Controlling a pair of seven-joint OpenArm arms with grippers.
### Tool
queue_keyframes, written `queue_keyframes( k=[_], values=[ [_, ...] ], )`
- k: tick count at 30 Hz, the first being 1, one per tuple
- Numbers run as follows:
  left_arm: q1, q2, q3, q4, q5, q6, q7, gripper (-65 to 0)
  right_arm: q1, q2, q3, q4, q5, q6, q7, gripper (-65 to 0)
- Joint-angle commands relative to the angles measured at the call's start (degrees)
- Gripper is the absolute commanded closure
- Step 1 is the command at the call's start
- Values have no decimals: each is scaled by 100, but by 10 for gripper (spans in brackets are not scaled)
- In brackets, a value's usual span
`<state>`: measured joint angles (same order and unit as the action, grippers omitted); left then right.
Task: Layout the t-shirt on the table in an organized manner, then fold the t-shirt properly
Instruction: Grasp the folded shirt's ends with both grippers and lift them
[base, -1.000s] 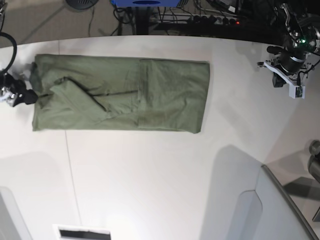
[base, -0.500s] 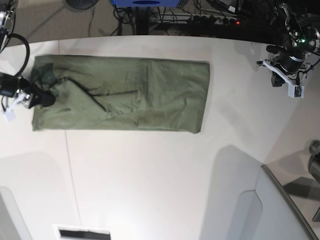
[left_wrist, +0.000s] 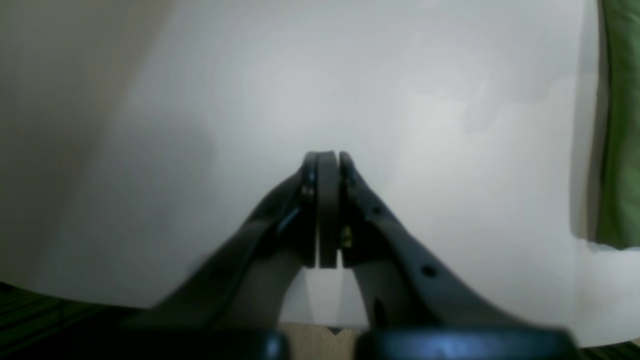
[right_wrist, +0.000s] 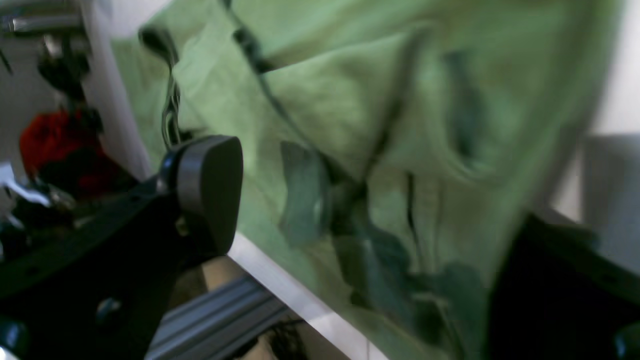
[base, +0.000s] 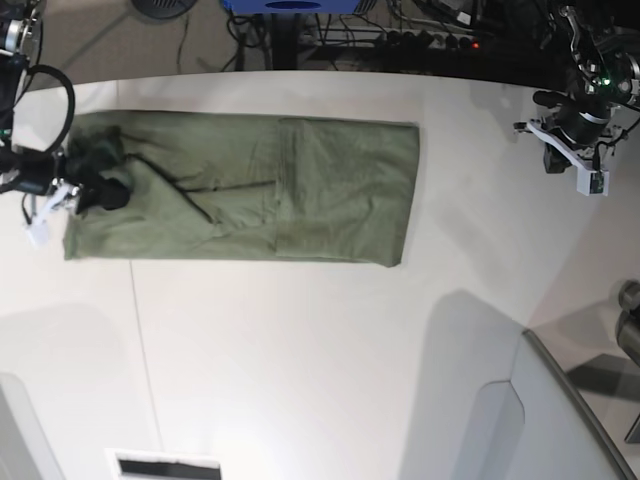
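Looking down from the base view, you have the shirt (base: 245, 188) lying as a long folded rectangle across the far half of the table (base: 300, 350), running from about nine o'clock toward the centre, flat over most of its length. Its end at three o'clock is squared off, with a vertical seam showing near the middle. At the nine o'clock end the cloth is bunched, with a diagonal fold running in from that side.

Your right gripper (base: 105, 180) sits over that bunched end, at nine o'clock in the base view. In its wrist view one dark pad (right_wrist: 207, 187) stands at the left and the other finger is a dark blur at the lower right, so the jaws are spread wide, with rumpled green cloth filling the space between them. You cannot tell from the blurred picture whether the pads touch the cloth. A strip of the table edge shows beneath the cloth there.

Your left gripper (left_wrist: 327, 200) is well apart from the shirt, at about two o'clock in the base view, near the table's far edge. Its jaws are pressed together with nothing between them, hanging over bare white tabletop. In that wrist view only a thin band of shirt shows, at three o'clock.
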<state>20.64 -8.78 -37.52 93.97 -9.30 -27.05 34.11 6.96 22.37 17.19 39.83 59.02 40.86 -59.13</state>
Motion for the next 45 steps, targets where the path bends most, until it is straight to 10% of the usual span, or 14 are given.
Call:
queue_keyframes(
  k=[1,10,18,28,38,45],
  values=[
    [-12,-67,-24,75,-50,10,-101,0,12,35,-79,-5,-254,-86,-131,-471],
    [-3,-67,-33,75,-50,10,-101,0,12,9,-79,-14,-245,-86,36,-453],
    [-3,-67,-24,75,-50,10,-101,0,47,0,-97,-14,-245,-86,283,0],
    [-3,-59,-6,-22,-41,10,-101,0,-59,-8,-115,1304,-254,-143,54,0],
    [-214,-50,1215,-1789,-50,248,-1595,0,-586,-677,-132,3599,-263,-2324,-517,0],
    [-724,179,1453,-2334,-33,248,-1683,0,-736,-677,-1038,4425,-263,-3009,-509,0]
  ],
)
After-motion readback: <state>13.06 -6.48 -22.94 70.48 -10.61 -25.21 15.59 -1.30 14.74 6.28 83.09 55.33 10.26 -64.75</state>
